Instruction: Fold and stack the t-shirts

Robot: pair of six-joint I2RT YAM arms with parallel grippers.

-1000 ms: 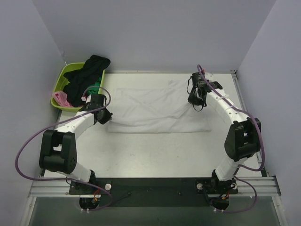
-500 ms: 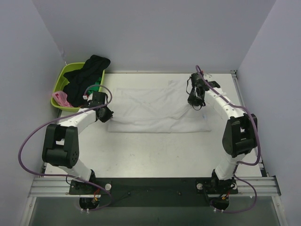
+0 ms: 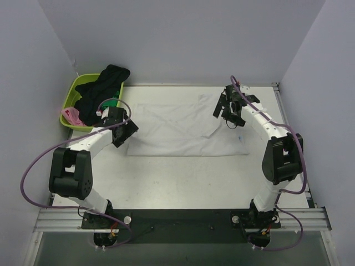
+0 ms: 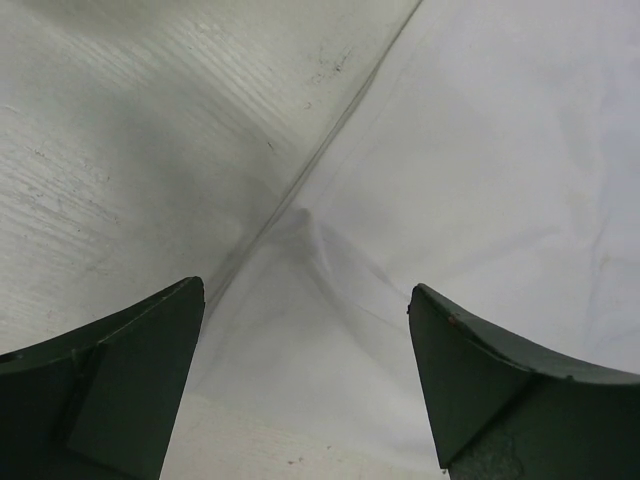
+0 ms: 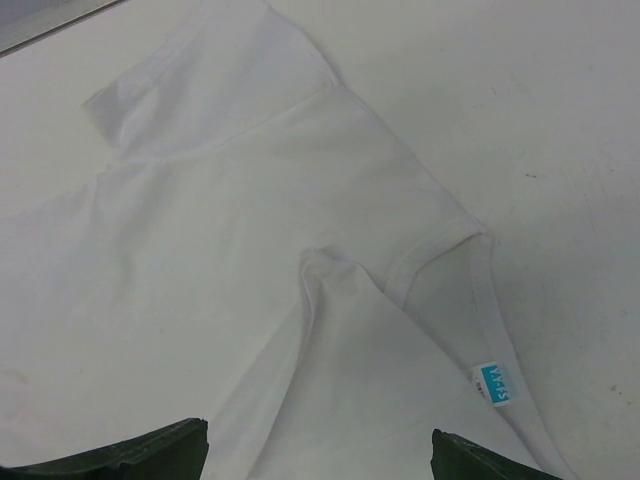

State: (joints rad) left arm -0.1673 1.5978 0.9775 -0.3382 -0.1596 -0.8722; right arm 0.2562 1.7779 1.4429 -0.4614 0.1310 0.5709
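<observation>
Shirt partly folded, stack not begun.
White t-shirt (image 3: 183, 130) lies on the table (image 3: 183, 177), seemingly folded once; my left gripper (image 3: 126, 134) and right gripper (image 3: 224, 113) hang over its ends, fingers spread, empty. Other t-shirts (image 3: 100, 91) wait in the basket (image 3: 67, 100).

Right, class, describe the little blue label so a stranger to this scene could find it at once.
Start at the table, where a white t-shirt lies spread in the middle. At the shirt's right end the collar curves. The label is the small square by that collar, the only blue on the white cloth.
</observation>
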